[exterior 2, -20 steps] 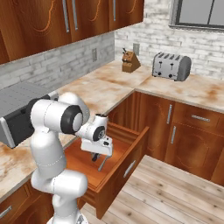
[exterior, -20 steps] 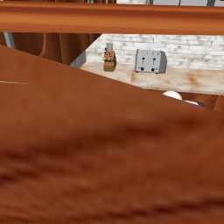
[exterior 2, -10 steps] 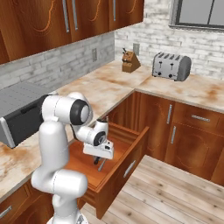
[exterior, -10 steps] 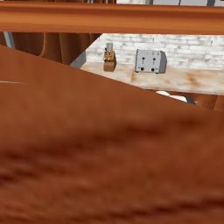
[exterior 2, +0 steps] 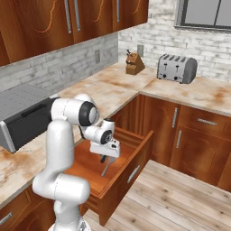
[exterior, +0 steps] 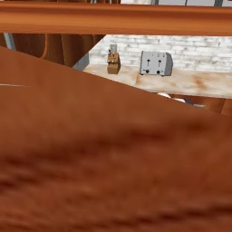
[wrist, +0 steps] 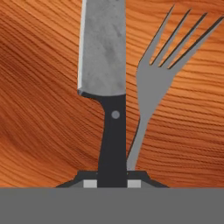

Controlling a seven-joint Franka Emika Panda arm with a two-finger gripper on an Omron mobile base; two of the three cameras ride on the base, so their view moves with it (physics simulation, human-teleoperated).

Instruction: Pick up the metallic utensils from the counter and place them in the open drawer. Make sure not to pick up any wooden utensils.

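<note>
The gripper [exterior 2: 105, 159] hangs inside the open drawer [exterior 2: 118, 170], its fingers clamped on a knife [wrist: 106, 65] by the dark handle. A fork [wrist: 154, 83] lies on the drawer floor at the knife's three o'clock. Judged risk: the released knife lands on the fork, or the blade tips against the drawer wall.

Open drawer [exterior 2: 118, 168] with wood-grain floor, grey fork [wrist: 154, 83] flat on it.
</note>
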